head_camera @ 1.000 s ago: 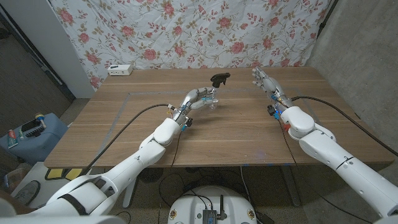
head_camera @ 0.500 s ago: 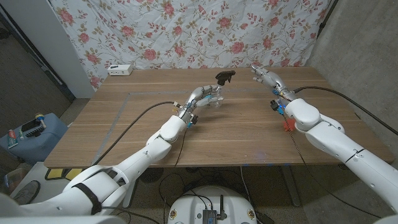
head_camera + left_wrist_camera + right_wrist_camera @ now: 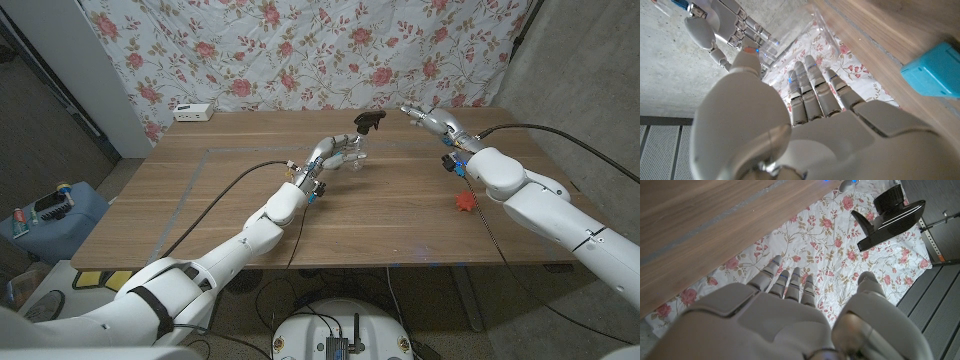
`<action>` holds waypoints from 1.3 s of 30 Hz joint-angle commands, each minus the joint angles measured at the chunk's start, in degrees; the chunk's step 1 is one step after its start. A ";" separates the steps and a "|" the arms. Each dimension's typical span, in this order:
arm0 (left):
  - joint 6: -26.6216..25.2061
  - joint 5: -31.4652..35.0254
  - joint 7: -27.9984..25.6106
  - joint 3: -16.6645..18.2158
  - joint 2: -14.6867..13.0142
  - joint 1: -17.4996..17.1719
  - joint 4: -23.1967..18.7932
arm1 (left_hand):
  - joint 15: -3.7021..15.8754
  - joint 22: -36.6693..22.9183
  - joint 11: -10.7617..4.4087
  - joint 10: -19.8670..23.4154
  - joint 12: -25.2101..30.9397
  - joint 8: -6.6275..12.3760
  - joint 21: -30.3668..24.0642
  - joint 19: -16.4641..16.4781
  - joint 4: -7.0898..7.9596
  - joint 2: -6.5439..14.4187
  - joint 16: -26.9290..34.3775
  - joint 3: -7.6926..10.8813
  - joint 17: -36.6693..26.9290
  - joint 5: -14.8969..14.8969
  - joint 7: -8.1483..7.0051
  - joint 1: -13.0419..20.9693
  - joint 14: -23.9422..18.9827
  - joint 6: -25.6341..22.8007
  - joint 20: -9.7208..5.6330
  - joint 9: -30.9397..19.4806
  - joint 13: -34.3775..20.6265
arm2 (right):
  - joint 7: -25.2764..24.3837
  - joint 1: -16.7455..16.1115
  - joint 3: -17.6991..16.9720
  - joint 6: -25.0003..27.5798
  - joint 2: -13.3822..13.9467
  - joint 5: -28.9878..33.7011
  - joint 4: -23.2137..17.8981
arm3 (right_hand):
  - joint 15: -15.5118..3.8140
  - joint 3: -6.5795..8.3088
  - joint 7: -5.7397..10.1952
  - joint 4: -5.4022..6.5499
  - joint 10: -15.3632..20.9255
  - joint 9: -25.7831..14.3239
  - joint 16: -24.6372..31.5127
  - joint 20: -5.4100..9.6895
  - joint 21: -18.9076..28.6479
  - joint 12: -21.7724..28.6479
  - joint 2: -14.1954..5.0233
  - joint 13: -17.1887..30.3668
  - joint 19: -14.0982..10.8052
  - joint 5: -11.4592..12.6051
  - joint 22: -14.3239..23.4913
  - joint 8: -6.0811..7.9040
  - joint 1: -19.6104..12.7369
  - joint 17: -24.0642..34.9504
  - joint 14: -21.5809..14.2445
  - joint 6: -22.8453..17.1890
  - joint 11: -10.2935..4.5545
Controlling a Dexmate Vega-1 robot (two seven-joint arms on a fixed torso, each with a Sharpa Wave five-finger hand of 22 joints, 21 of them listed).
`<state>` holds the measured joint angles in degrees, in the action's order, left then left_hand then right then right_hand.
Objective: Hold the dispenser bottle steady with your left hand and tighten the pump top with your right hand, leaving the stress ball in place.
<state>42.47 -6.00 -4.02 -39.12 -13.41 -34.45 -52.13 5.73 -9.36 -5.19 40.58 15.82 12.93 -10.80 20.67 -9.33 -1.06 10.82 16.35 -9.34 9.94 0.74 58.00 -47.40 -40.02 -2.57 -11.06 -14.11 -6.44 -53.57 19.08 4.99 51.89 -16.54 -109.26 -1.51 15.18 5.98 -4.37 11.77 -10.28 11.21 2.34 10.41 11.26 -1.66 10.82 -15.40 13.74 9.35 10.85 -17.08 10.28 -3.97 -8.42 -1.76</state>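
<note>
One wooden desk (image 3: 400,215), the largest item, with a thin rectangular outline marked across most of it; wide bare wood lies toward the near edge and the left side, and between the two arms

One floral cloth (image 3: 300,50) hangs behind the far edge

Two robot arms, entering from the bottom corners of the head view. One left hand (image 3: 338,155) reaches to the middle of the far half of the desk, its fingers (image 3: 812,92) wrapped around the clear body of the dispenser bottle (image 3: 353,158). One right hand (image 3: 430,120) hangs near the far edge, right of the bottle and apart from it; it holds nothing, and its fingers (image 3: 790,285) are extended and open

One dispenser bottle, clear, standing in the left hand's grasp at the middle of the far half, short of the far edge

One pump top (image 3: 368,122), black, on top of the bottle with its spout pointing toward the right hand; a gap of open air lies between spout and right hand. The right wrist view shows it against the floral cloth (image 3: 887,222)

One white box (image 3: 192,111) at the far left corner of the desk

One stress ball (image 3: 464,202), red and spiky, alone on the right half of the desk beside the right forearm, well apart from the bottle
</note>
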 commanded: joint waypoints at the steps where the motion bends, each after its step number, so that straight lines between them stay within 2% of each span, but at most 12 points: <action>1: -0.84 0.52 -0.66 -0.92 1.14 1.02 0.99 | 4.75 -0.07 0.09 0.58 -0.22 0.28 0.13 0.40 1.24 2.33 0.01 1.59 -0.14 0.22 -0.97 -0.97 -0.78 -3.88 -6.64 -0.23 -0.03 | 2.39 0.54 -0.56 4.67 4.89 2.47 -4.49 | 0.78 0.25 1.08 -0.98 0.40 -0.20 -0.26 -0.74 0.23 0.20 0.15 0.24 0.17 -0.26 0.20 0.25 -1.24 0.17 -0.18 -0.30 -0.76; 12: -1.12 0.14 0.31 -1.52 1.56 2.10 2.18 | 4.80 -0.08 0.20 0.83 -0.35 0.15 0.19 0.37 1.29 2.41 -0.11 1.70 -0.14 0.21 -0.93 -1.13 -0.85 -4.07 -6.69 -0.25 -0.07 | 5.53 2.00 -0.20 7.49 8.10 4.65 -7.54 | 1.12 0.58 1.91 -2.12 0.49 -0.27 -0.21 -1.68 0.18 0.18 0.24 0.32 0.44 -0.58 0.24 0.29 -2.71 0.24 -0.01 -0.29 -1.67; 23: 0.37 -0.42 1.81 -2.11 2.65 4.17 5.95 | 5.06 -0.08 -0.14 1.60 -0.32 0.14 0.22 0.39 1.32 2.64 -0.13 1.93 -0.17 0.22 -1.01 -1.23 -1.18 -4.69 -6.79 -0.25 -0.11 | 8.38 5.18 1.40 9.63 9.10 7.50 -8.93 | 1.33 1.24 2.16 -3.55 0.11 -0.36 -0.25 -2.51 0.08 0.00 0.12 0.37 0.98 -1.01 0.26 0.38 -4.92 0.30 0.50 -0.20 -2.72; 28: 1.85 -0.60 2.56 -2.49 3.69 5.76 9.18 | 4.98 -0.08 -0.18 1.61 -0.42 0.06 0.24 0.38 1.35 2.61 -0.15 1.93 -0.16 0.21 -0.82 -1.36 -1.26 -4.69 -6.80 -0.26 -0.11 | 11.62 7.76 2.53 10.01 9.97 8.93 -9.12 | 1.69 1.74 2.10 -4.51 -0.38 -0.40 -0.38 -3.41 0.04 -0.18 0.15 0.39 1.36 -1.43 0.27 0.31 -6.63 0.33 1.19 0.26 -3.32; 39: 3.69 -0.74 3.08 -3.11 5.03 7.78 13.37 | 5.00 -0.08 0.06 1.83 -0.60 0.04 0.23 0.45 1.28 2.54 -0.24 2.04 -0.14 0.19 -0.99 -1.46 -1.37 -5.19 -6.85 -0.26 -0.12 | 17.89 13.07 5.36 13.55 10.66 11.90 -10.16 | 1.72 2.86 2.27 -5.81 -0.76 -0.46 -0.34 -4.08 0.06 -0.22 0.12 0.42 1.76 -1.76 0.26 0.49 -9.99 0.36 1.80 0.57 -4.15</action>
<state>44.33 -6.42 -1.74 -41.62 -9.74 -28.74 -42.95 5.95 -9.36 -5.19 41.82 15.64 12.79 -10.58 20.66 -9.51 -1.06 10.56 16.53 -9.33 9.79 0.82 58.00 -48.22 -40.15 -2.57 -11.05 -14.12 5.61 -45.33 21.93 15.37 61.52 -7.63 -118.26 0.30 17.80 8.00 -9.67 10.85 -10.55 10.98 -1.07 10.41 11.00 -1.53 11.07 -13.62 12.01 9.47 10.85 -26.13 10.56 -2.53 -8.18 -5.56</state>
